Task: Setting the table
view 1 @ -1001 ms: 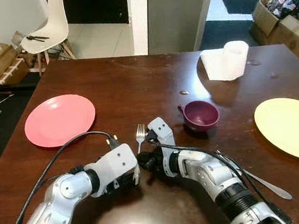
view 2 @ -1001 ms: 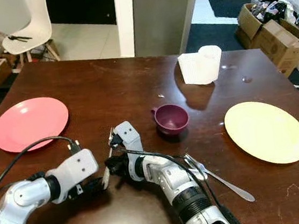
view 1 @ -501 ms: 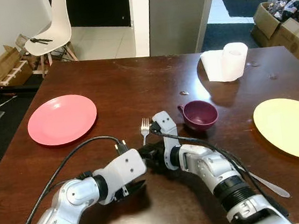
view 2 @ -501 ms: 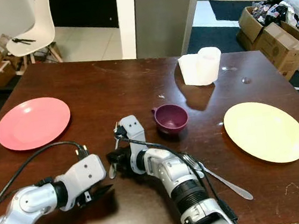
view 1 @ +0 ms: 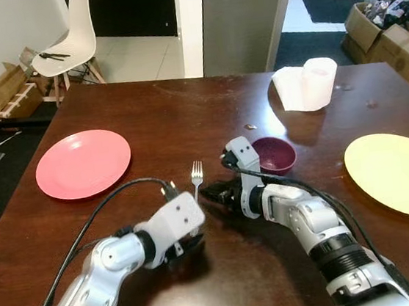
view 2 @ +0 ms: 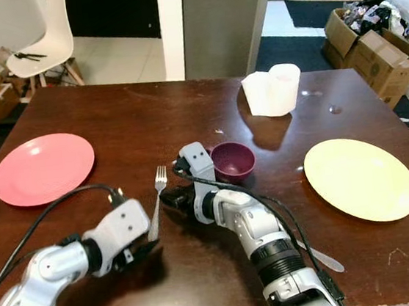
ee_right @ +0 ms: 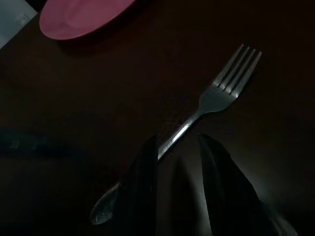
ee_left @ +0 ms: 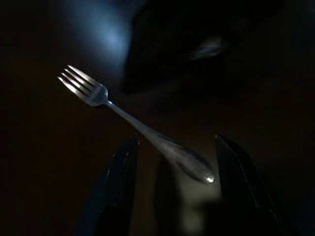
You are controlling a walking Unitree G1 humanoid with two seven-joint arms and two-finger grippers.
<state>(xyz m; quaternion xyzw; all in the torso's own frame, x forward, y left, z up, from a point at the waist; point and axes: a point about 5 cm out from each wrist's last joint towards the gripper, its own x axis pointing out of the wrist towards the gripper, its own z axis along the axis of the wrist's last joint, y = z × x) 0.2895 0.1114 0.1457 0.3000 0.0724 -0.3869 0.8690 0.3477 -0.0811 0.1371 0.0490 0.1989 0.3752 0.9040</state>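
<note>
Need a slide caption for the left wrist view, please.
Left tool's open black fingers flank the handle end of a silver metal fork lying on the dark wooden table.

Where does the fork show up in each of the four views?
Left eye view: fork on the table centre, between both grippers.
Right eye view: fork left of the purple cup.
Left wrist view: fork lying diagonally, handle end between the fingers.
Right wrist view: fork ahead of the fingers.
Shared landmark: pink plate, in all but the left wrist view.
</note>
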